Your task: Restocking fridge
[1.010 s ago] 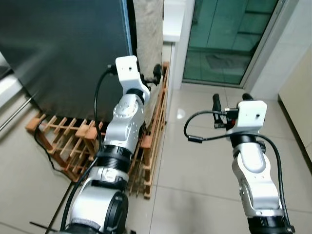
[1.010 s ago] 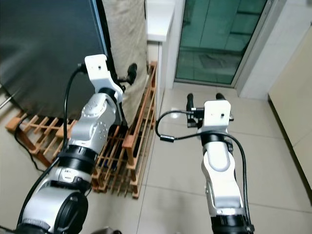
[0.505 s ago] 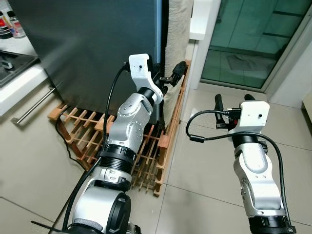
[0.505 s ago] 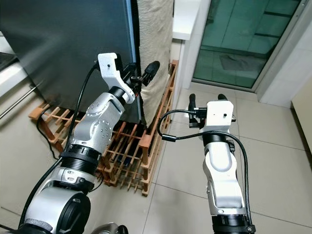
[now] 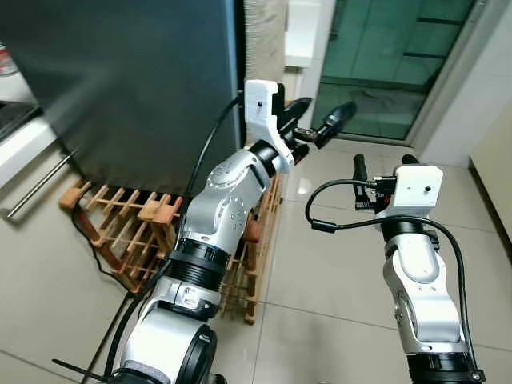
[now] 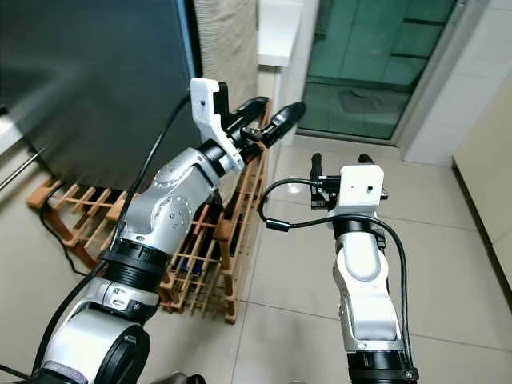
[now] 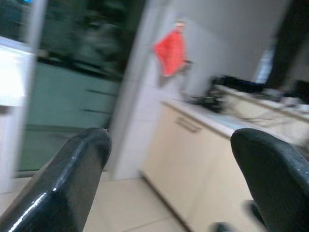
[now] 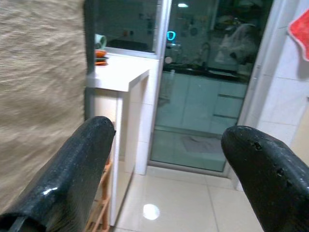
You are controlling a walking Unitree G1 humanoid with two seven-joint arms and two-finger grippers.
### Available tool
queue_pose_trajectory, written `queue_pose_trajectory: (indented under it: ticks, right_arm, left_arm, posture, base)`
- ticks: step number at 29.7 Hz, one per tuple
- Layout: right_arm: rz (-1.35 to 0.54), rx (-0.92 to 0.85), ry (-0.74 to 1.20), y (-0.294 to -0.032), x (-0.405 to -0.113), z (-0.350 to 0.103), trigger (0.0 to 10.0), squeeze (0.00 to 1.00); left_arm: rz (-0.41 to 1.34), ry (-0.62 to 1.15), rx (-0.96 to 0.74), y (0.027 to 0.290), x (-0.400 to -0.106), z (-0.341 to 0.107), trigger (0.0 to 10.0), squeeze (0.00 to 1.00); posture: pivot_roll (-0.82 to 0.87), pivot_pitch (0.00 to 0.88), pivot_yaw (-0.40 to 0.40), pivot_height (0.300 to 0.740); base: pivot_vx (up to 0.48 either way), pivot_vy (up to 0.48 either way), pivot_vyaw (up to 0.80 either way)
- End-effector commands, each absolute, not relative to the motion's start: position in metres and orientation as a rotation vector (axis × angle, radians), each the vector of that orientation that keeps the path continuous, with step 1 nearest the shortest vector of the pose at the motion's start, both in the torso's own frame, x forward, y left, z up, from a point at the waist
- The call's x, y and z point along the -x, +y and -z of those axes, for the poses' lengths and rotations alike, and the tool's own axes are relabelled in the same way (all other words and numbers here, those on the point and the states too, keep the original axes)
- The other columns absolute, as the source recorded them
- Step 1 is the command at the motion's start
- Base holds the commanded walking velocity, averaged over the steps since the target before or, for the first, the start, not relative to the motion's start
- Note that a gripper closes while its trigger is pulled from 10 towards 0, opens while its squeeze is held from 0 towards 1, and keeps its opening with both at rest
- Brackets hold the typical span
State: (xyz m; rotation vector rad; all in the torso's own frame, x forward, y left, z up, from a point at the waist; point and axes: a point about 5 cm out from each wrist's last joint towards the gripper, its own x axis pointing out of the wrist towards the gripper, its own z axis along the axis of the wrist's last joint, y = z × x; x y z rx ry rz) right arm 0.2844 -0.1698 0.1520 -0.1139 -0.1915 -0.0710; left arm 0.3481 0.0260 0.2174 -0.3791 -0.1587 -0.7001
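Tiled floor; wooden rack beside dark fridge; both tools spread.

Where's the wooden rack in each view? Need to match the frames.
Left eye view: wooden rack lower left, on the floor under the dark fridge, partly behind the left arm.
Right eye view: same rack lower left, below the fridge.
Left wrist view: not in it.
Right wrist view: a wooden corner at the bottom edge, likely the rack.
Shared landmark: green glass door.
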Motion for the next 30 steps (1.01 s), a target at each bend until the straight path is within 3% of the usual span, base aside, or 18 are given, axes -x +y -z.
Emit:
queue_pose_trajectory:
  ticks: [1,30]
  right_arm:
    - [0.074,0.112,-0.19,-0.17,-0.285,-0.151,10.0,0.0]
    - [0.07,0.13,-0.189,-0.172,-0.286,-0.147,10.0,0.0]
  left_arm:
    - [0.574,-0.136,0.373,0.037,-0.35,-0.204,10.0,0.0]
    - [0.397,-0.147,0.352,0.068,-0.347,-0.202,10.0,0.0]
  posture:
    - [-0.18,0.0,0.05,0.74]
    - [-0.18,0.0,0.054,0.74]
  base:
    - [0.0,0.0,0.0]
    - [0.0,0.0,0.0]
